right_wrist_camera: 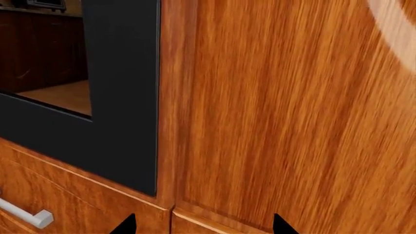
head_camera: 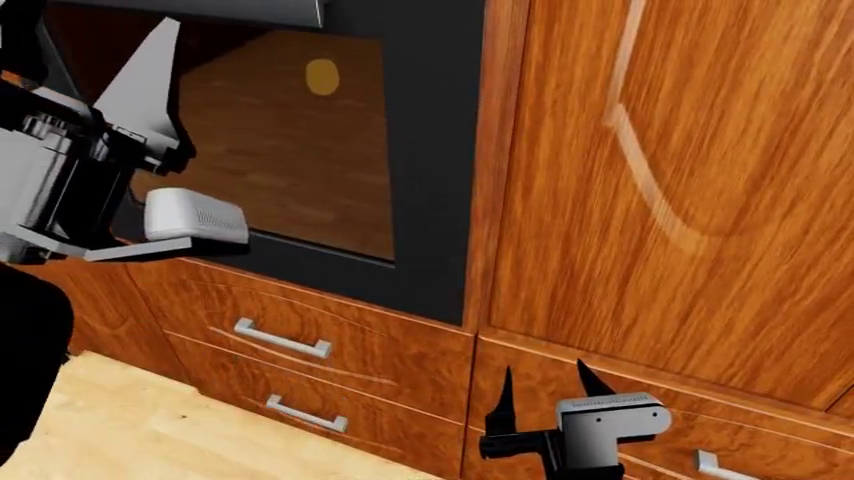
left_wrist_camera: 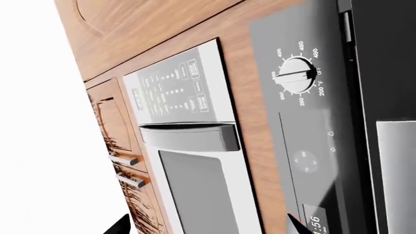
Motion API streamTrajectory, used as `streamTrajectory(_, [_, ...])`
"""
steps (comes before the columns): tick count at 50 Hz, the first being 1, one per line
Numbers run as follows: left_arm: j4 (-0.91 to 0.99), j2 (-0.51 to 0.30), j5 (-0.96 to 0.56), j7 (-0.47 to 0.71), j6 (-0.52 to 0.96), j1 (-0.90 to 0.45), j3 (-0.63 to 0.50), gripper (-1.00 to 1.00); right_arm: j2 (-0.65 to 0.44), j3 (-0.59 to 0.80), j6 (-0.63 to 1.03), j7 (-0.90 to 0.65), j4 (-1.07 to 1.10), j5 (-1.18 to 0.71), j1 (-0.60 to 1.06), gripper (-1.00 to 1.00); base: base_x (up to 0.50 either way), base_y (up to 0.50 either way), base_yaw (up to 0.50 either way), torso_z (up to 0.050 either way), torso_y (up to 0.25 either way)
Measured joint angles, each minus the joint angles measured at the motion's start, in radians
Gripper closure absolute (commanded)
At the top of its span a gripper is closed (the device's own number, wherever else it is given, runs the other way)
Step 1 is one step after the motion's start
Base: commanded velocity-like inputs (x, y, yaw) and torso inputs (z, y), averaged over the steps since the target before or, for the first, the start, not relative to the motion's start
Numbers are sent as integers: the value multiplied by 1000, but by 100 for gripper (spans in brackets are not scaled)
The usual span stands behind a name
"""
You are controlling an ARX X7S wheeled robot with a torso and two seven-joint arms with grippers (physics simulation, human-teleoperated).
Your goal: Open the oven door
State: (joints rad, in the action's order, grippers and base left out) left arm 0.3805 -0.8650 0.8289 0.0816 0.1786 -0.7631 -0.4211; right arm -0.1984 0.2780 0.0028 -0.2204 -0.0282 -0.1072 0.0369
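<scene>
The right gripper [head_camera: 545, 385] sits at the lower middle of the head view, its two dark pointed fingers [head_camera: 503, 398] spread apart with nothing between them, held just in front of the wooden drawer fronts [head_camera: 360, 350]; its own camera catches only the two fingertips at the bottom edge, with open space between. The left gripper [head_camera: 147, 110] is at the upper left of the head view, cut off by the frame edge and overlapping the oven door [head_camera: 434, 150]; one pale pointed finger [head_camera: 144, 75] shows, but its partner is hard to make out, so I cannot tell how far it is open or whether it holds anything. The oven door fills the upper left and middle of the head view, a flat black frame around dark glass [head_camera: 287, 140] that mirrors a wood floor; it faces outward toward the camera, flush with the cabinets. Its top and left side run out of frame, so its long axis cannot be judged. A grey strip [head_camera: 200, 12] at the very top edge is mostly cut off. To its right stands a tall wooden cabinet door [head_camera: 681, 180]. The left wrist view shows a tilted microwave [left_wrist_camera: 188, 146] and a black control panel with a temperature knob [left_wrist_camera: 295, 74].
</scene>
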Motion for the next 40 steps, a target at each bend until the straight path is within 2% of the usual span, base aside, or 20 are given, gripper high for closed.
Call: streamTrajectory(40, [-69, 92, 10, 14, -11, 19, -77, -100, -13, 17, 2, -16, -2, -15, 6, -100, 0, 0, 0, 0, 0])
